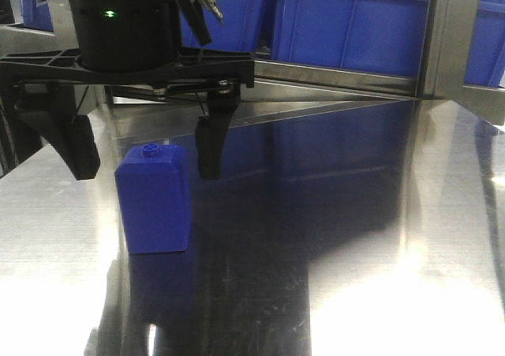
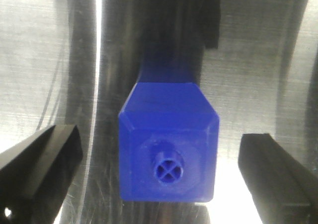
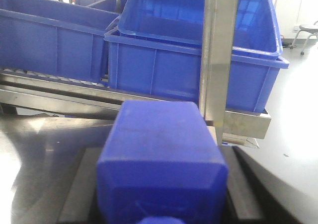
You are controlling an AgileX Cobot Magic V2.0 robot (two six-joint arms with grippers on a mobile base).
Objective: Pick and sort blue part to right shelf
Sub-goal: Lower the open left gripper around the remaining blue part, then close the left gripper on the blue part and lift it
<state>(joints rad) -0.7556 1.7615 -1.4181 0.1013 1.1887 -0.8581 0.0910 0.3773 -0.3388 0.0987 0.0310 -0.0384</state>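
The left end effector [image 1: 144, 170] hangs spread around the short blue block [image 1: 154, 206] on the counter [image 1: 355, 253]; closing there would take a blue part. The right end effector [image 3: 160, 152] seems to pinch another blue part [image 3: 159, 134], with the right shelf [image 3: 59, 92] just ahead. Its steel post [image 3: 216, 50] could knock the part loose.

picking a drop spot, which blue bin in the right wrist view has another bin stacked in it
The bin behind the steel post: a second bin sits nested in it. The bin beside it stands single.
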